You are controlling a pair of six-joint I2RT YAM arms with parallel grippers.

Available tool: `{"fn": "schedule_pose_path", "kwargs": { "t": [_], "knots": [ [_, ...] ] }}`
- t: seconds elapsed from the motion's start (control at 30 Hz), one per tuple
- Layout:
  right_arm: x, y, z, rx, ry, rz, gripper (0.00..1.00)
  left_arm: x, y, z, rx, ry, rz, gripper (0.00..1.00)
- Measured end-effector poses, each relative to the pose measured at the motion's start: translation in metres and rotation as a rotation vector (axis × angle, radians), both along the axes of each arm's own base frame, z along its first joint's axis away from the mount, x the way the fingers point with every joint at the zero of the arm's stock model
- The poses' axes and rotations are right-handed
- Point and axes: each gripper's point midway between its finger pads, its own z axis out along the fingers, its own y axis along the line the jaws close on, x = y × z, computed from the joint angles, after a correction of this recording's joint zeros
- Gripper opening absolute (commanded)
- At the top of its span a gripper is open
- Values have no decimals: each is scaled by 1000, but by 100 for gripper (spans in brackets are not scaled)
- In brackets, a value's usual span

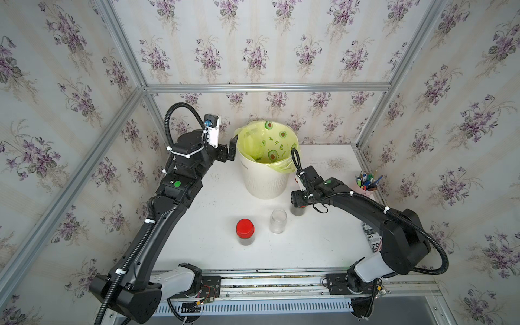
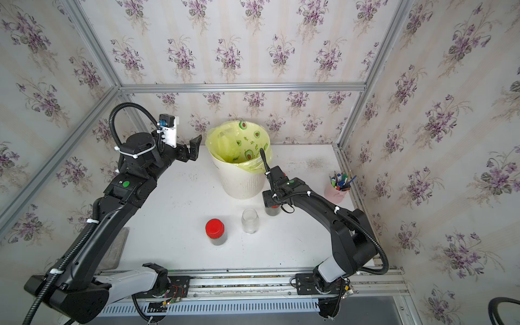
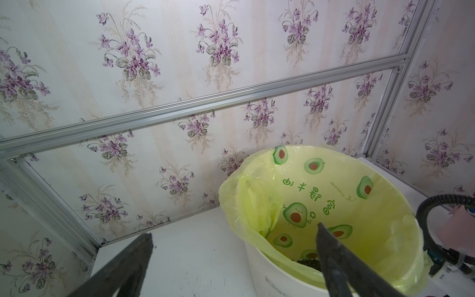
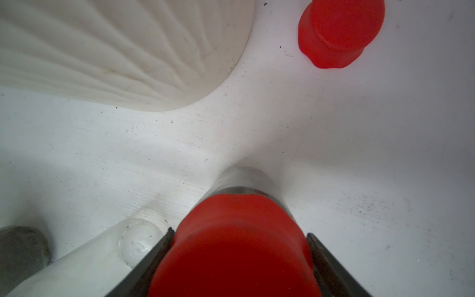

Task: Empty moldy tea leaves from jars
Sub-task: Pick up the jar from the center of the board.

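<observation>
- Nearest the robot's base, 1 jar (image 1: 245,232) stands upright on the counter (image 1: 197,225). Its red cap is on and moldy tea leaves (image 1: 246,241) show dark through its wall, so it is not yet emptied.
- Just beyond it, toward the right arm, a 2nd jar (image 1: 278,221) stands open and looks clear of leaves.
- Next, the 3rd jar (image 1: 297,211) stands upright under the right gripper (image 4: 239,232). Its 2 fingers (image 4: 159,254) straddle the jar's red cap (image 4: 236,262), at or almost at its sides. Whether they already pinch it cannot be told.
- The step in hand looks like unscrewing this cap. It likely goes best with the fingers level on the cap's wall, not the glass below. They should squeeze firmly before any twist, then turn about the jar's own axis.
- Nothing steadies the jar body, so it may spin or tip toward the open jar close by.
- A loose red cap (image 4: 339,33) lies on the counter past this jar, near the bin's foot.
- The cream bin (image 1: 264,183) with its yellow bag (image 1: 281,140) stands farther back; dark leaves (image 3: 308,263) lie at its bottom.
- The left gripper (image 1: 229,152) hangs beside the bin's rim, fingers spread wide, holding nothing.
- A pink pen cup (image 1: 365,190) stands at the far right edge, well apart.
</observation>
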Motion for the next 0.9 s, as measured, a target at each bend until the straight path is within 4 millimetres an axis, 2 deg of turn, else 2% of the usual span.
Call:
{"fn": "schedule_pose_path", "kwargs": {
  "t": [0.33,0.57,0.7,0.9],
  "knots": [
    [-1,-1,3,0,-6,-1,57,0,-2,-1,0,2,-9,100],
    [-4,-7,17,-3,-33,-6,47,-1,-7,-2,2,4,-42,100],
    [-2,-7,43,13,-77,-5,44,-5,-22,-3,4,6,-133,100],
    [3,-3,111,76,-194,26,38,-23,-59,-3,24,-2,-378,99]
  ]
}}
